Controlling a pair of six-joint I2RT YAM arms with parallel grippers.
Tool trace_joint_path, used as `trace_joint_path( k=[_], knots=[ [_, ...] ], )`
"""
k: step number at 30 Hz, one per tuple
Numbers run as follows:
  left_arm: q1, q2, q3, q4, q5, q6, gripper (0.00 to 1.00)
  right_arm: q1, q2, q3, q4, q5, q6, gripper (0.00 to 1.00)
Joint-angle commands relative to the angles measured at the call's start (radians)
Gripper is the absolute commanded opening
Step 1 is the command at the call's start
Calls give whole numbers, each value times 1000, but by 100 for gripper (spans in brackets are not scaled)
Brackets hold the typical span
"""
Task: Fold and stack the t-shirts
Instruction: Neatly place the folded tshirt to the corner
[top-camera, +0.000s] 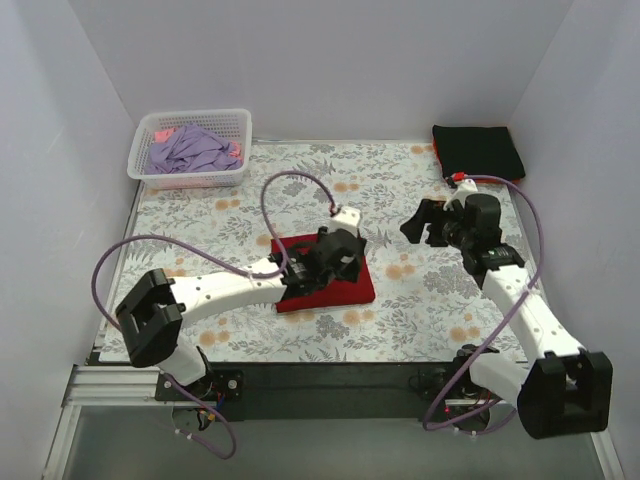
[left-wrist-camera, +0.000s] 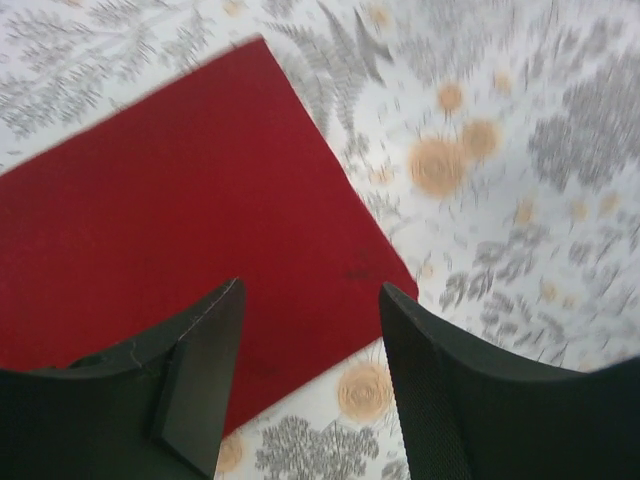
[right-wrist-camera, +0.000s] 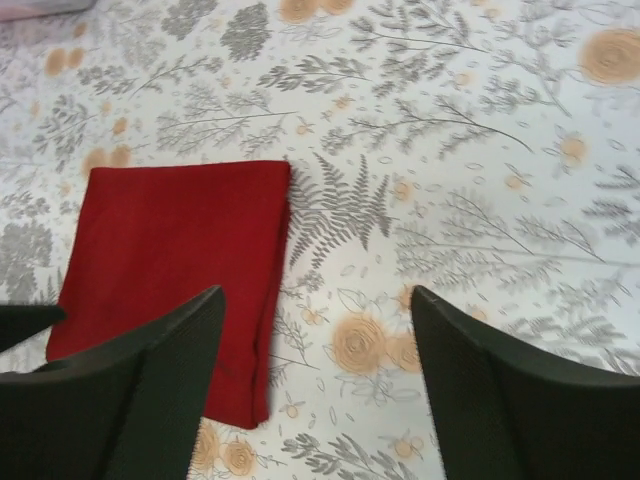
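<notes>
Plain pale walls (top-camera: 330, 60) close in the table (top-camera: 400, 180) on its far, left and right sides, meeting at the two far corners; the light is soft and even; a cloth (top-camera: 250, 335) printed with grey ferns and orange flowers covers the surface; a white lattice basket (top-camera: 190, 180) stands in the far left corner; a black strip (top-camera: 330, 385) and an aluminium rail (top-camera: 110, 385) run along the near edge.

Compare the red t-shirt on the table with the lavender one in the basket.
The red t-shirt is folded into a flat rectangle; the lavender t-shirt is crumpled. The red t-shirt lies on the table cloth; the lavender t-shirt sits inside the white basket. Both are plain-coloured.
</notes>
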Motion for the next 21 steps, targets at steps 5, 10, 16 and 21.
trace_joint_path(
  k=[5, 10, 16, 21],
  knots=[
    [-249, 228, 151, -136, -236, 168, 51, -30, -272, -119, -259, 266, -25, 98],
    [-318, 366, 260, -173, -273, 219, 50, -33, -380, -184, -285, 306, 15, 98],
    [-330, 481, 333, -170, -285, 254, 49, -33, -391, -239, -293, 257, 27, 98],
    [-330, 529, 346, -173, -328, 288, 47, -33, -389, -268, -288, 213, 29, 97]
  ],
)
